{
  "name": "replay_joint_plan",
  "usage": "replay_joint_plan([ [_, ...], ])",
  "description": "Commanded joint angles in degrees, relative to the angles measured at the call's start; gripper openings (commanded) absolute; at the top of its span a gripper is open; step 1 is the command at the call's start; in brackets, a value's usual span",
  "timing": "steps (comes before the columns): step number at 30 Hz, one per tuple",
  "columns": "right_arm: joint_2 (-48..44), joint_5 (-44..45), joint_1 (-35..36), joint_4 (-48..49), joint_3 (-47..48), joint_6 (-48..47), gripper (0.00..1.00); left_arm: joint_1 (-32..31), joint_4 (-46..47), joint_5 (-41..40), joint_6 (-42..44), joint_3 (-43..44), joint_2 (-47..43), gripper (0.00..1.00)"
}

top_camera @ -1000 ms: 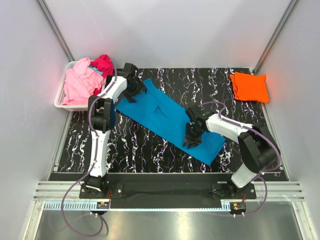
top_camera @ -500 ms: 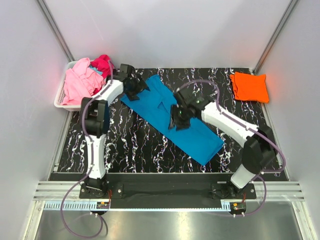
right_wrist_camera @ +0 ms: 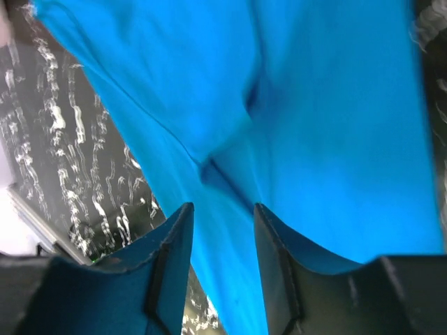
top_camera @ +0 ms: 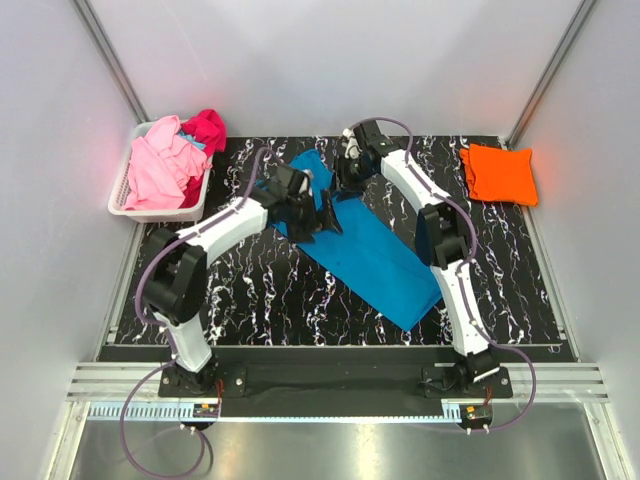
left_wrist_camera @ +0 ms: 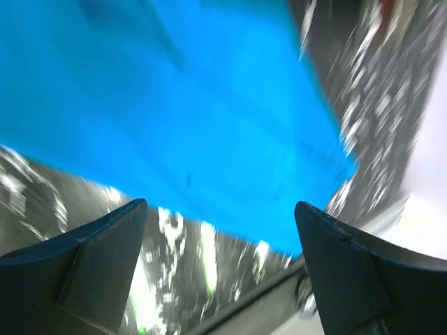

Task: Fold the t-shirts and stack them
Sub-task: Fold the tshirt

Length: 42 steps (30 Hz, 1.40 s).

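Plainly empty, left pincer (left_wrist_camera: 220, 208) spread wide, right pincer (right_wrist_camera: 223, 208) half apart, above turquoise t-shirt (top_camera: 375, 250)

A lab cell walled by white panels (top_camera: 330, 70).

1. Table (top_camera: 250, 290): black top with white marble veining, set between pale side walls.
2. Turquoise t-shirt (top_camera: 380, 260): spread flat on the top as a long strip. It runs on a diagonal from the far middle toward the near right, with creases showing near its far end.
3. Orange t-shirt (top_camera: 498, 173): folded into a compact square in the far right corner, well apart from the turquoise one.
4. White slatted basket (top_camera: 125, 190): sits at the far left corner, close to the left wall.
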Motion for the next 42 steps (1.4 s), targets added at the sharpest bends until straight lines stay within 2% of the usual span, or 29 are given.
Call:
replay_joint_plan([
  [1,5.5,-13.1,0.7,-1.6,12.6,-5.4,0.46,-2.1,2.8,4.3,0.1,-3.4,-1.8,0.92],
  [3,9.2,-15.4,0.6,-1.8,18.7,-6.0,0.44,-4.3,5.0,7.3,-0.4,-5.8,-1.6,0.92],
  [7,12.7,-17.7,0.6,-1.2,23.0,-7.4,0.43,-7.9,9.3,8.8,-0.5,-6.7,0.7,0.92],
  [11,14.2,-20.1,0.5,-0.7,21.9,-9.8,0.43,-11.9,18.7,15.0,-4.3,-6.0,4.6,0.92],
  [13,14.9,-19.8,0.5,-0.6,21.3,-10.1,0.43,-13.6,22.8,15.3,-6.9,-4.3,6.4,0.92],
  [21,16.4,-20.6,0.5,-0.1,19.7,-11.8,0.43,-21.8,26.5,12.7,-11.9,-0.4,16.2,0.92],
  [27,19.5,-19.0,-0.2,1.2,21.5,-10.4,0.43,-23.8,23.9,7.5,-12.5,-3.9,15.5,0.92],
  [32,22.4,-12.8,-1.0,2.1,22.4,-8.0,0.47,-24.1,12.5,-1.5,-9.9,-7.6,12.2,0.92],
  [42,23.6,-5.5,-5.2,6.9,23.4,-2.1,0.52,-24.7,8.5,-5.1,-9.6,-17.5,6.3,0.92],
])
